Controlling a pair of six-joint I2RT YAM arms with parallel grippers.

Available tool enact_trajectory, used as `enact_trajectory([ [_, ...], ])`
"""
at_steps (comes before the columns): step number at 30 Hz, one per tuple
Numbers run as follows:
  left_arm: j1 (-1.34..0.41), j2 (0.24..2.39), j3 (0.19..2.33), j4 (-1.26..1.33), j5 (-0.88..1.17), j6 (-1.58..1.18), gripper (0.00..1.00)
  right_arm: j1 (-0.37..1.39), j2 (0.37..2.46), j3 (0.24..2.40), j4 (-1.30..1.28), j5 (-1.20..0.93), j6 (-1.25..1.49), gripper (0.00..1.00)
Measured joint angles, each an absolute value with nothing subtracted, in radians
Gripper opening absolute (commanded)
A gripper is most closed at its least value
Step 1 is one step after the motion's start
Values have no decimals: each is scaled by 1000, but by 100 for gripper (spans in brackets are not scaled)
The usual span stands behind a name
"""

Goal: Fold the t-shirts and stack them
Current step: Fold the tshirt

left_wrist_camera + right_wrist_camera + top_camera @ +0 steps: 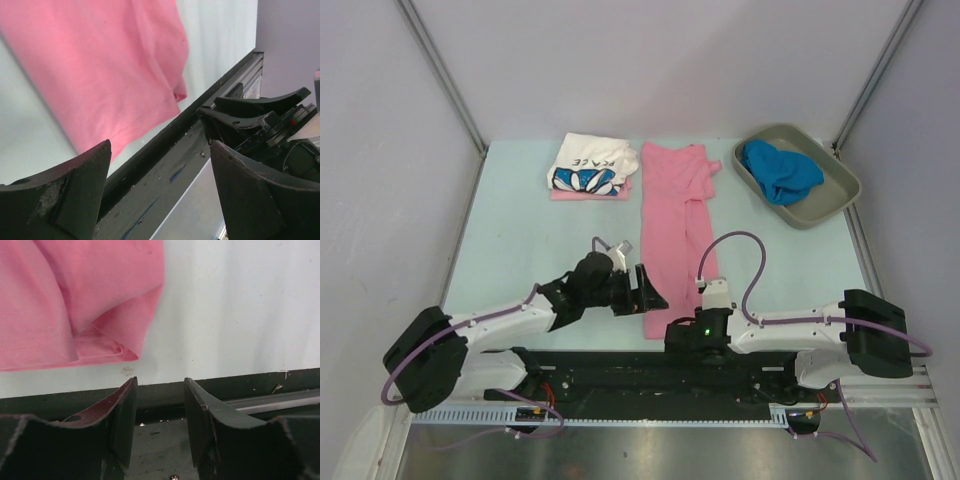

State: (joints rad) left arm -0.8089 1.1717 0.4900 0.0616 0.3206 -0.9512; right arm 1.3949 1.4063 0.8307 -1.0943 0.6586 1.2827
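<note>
Jaws parted both sides; only overhead shows blue t-shirt [780,172].

Pale green table [520,230]: long pink t-shirt [675,220] lies flat down the middle, its bottom end close to the near edge. Far left: folded pink t-shirt [590,194] sits on the surface with a white printed t-shirt [588,165] stacked on it. Grey-olive tray [830,195] sits in the far right corner.

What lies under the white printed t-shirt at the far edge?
A folded pink t-shirt lies under the white printed t-shirt; only its near edge shows. The rest of it is covered.
</note>
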Motion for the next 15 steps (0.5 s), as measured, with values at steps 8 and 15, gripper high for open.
enact_trajectory([
  [8, -847, 1392, 505, 255, 352, -985, 83, 1385, 1405, 840, -1095, 667, 1283, 48],
  [15, -894, 1514, 508, 330, 347, -996, 82, 1370, 1400, 840, -1100, 675, 1282, 49],
])
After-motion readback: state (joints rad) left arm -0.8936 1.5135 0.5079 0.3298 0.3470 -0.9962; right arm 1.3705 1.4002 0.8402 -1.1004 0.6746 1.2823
